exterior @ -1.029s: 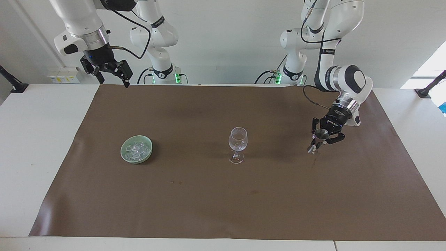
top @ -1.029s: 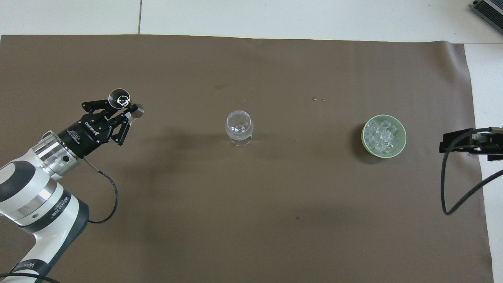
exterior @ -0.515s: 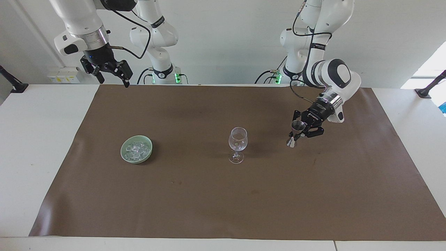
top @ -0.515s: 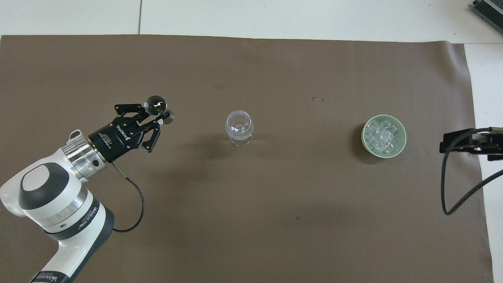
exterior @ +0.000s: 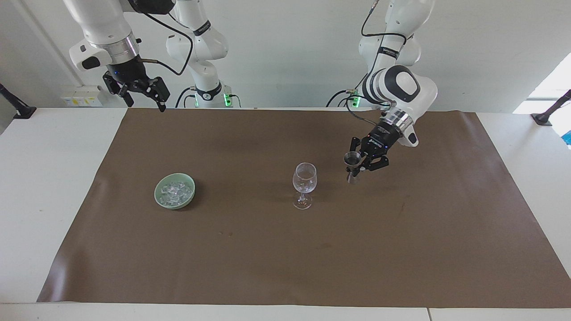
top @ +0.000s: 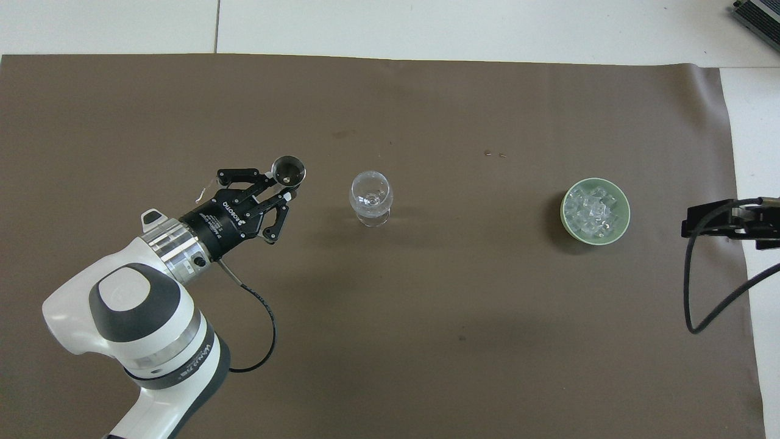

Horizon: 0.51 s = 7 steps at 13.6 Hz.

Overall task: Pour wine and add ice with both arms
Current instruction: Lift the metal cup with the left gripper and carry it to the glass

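Note:
A clear stemmed wine glass (exterior: 304,183) (top: 371,197) stands upright mid-mat. My left gripper (exterior: 357,163) (top: 281,186) is shut on a small metal jigger (exterior: 352,166) (top: 288,171), held upright in the air over the mat beside the glass, toward the left arm's end. Ice cubes (exterior: 175,190) (top: 594,209) lie in a pale green bowl (exterior: 160,199) (top: 624,224) toward the right arm's end. My right gripper (exterior: 143,96) (top: 725,223) is open and waits high over the mat's edge near its base.
A brown mat (exterior: 285,267) (top: 426,341) covers most of the white table (exterior: 44,178). A black cable (top: 694,286) hangs from the right arm. Small specks (top: 493,153) lie on the mat.
My left arm has carried the jigger along the mat from the left arm's end to close beside the wine glass. The right arm has not moved.

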### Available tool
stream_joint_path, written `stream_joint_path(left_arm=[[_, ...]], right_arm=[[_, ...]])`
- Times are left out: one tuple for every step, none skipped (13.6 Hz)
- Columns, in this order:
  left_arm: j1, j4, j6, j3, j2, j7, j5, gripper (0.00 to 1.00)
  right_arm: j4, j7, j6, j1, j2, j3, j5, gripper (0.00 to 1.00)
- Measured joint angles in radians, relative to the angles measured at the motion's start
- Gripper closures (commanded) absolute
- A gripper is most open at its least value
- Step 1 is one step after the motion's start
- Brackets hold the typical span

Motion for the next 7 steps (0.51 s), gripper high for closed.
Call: stream_joint_path(left_arm=[[-0.025, 0.015, 0.042, -0.008, 0.000, -0.003, 0.000, 1.00], [-0.044, 0.026, 0.078, -0.013, 0.000, -0.003, 0.004, 1.00], [-0.060, 0.034, 0.117, -0.018, 0.000, -0.002, 0.011, 1.00], [-0.072, 0.045, 0.161, -0.023, 0.000, -0.001, 0.017, 1.00], [-0.082, 0.055, 0.198, -0.028, 0.000, 0.002, 0.023, 1.00], [-0.088, 0.065, 0.226, -0.033, 0.000, 0.014, 0.030, 1.00], [-0.095, 0.074, 0.258, -0.041, 0.001, 0.041, 0.034, 1.00]], right_arm=[[0.000, 0.000, -0.009, 0.002, 0.000, 0.002, 0.000, 0.00], [0.000, 0.000, -0.016, 0.005, 0.000, 0.008, 0.001, 0.00], [0.000, 0.000, -0.012, 0.008, 0.000, 0.013, 0.001, 0.00], [0.000, 0.000, -0.004, 0.011, 0.000, 0.016, 0.001, 0.00], [0.000, 0.000, 0.002, 0.012, 0.000, 0.016, 0.001, 0.00], [0.000, 0.000, 0.007, 0.011, 0.000, 0.014, 0.001, 0.00], [0.000, 0.000, 0.016, 0.010, 0.001, 0.012, 0.001, 0.00]])
